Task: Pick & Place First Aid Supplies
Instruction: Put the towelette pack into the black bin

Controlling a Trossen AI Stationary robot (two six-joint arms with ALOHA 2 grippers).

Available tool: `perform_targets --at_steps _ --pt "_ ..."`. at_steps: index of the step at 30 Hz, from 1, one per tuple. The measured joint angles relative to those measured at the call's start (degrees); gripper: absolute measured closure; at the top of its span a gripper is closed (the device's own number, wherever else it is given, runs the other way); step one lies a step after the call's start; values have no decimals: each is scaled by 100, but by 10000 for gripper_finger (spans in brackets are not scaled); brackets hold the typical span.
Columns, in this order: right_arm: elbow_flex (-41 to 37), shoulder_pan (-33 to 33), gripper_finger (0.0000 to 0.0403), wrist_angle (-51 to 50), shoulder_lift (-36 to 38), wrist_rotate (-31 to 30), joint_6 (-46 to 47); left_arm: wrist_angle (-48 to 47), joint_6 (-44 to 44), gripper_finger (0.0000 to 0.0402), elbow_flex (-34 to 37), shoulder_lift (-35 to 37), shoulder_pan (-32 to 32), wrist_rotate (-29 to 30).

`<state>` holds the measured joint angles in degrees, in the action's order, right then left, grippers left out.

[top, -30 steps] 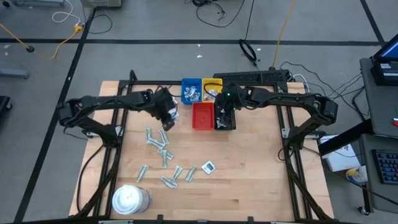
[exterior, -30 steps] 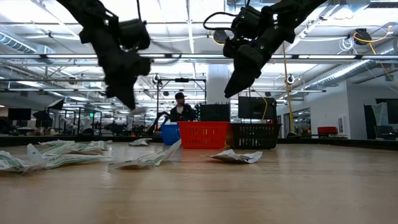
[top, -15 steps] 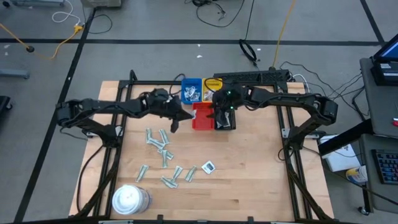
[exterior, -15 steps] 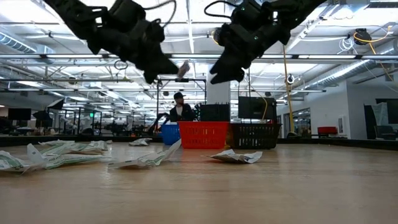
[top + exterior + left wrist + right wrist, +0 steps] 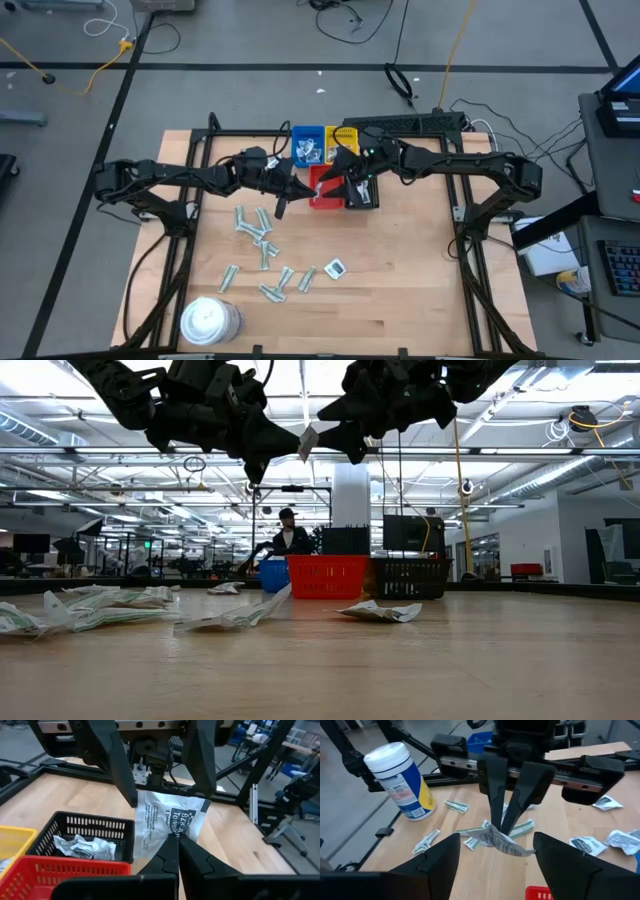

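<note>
1. High view: we find the left gripper (image 5: 300,187) just beside the red tray (image 5: 325,190), on the side away from the black tray (image 5: 362,195), raised clear of the table (image 5: 400,270).
2. Left wrist view shows its fingers pressed together on one corner of a white towelette packet (image 5: 167,827), which hangs in the air between the two grippers.
3. We see the right gripper (image 5: 335,170) over the red tray, its fingers spread wide on either side of the packet and not yet touching it.
4. We judge this a handover: the packet lies straight ahead of the right gripper, edge toward it, long axis running away from the left fingertips, so the right arm need only close.
5. Loose packets (image 5: 262,240) lie on the table, nearer the white tub (image 5: 207,320) than the red tray.
6. Other packets sit in the blue tray (image 5: 307,145), yellow tray (image 5: 342,142) and black tray, all adjoining the red tray.
</note>
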<state>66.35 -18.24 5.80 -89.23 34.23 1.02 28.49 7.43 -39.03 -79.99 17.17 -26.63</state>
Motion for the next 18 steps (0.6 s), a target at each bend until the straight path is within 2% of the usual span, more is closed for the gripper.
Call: perform_targets --at_steps 3,6,10,13,18 --pt "0 96 166 4 0 -159 -19 35 57 401 0 0 -12 -18" --pt "0 195 206 0 -2 -387 -57 38 65 401 0 0 -64 -23" --pt "0 266 305 -2 -2 -871 -86 111 131 401 0 0 -118 1" --pt "0 266 383 -8 0 -874 -252 155 174 401 0 0 -116 7" --pt "0 261 400 -63 0 -867 -186 157 388 401 0 0 -118 108"
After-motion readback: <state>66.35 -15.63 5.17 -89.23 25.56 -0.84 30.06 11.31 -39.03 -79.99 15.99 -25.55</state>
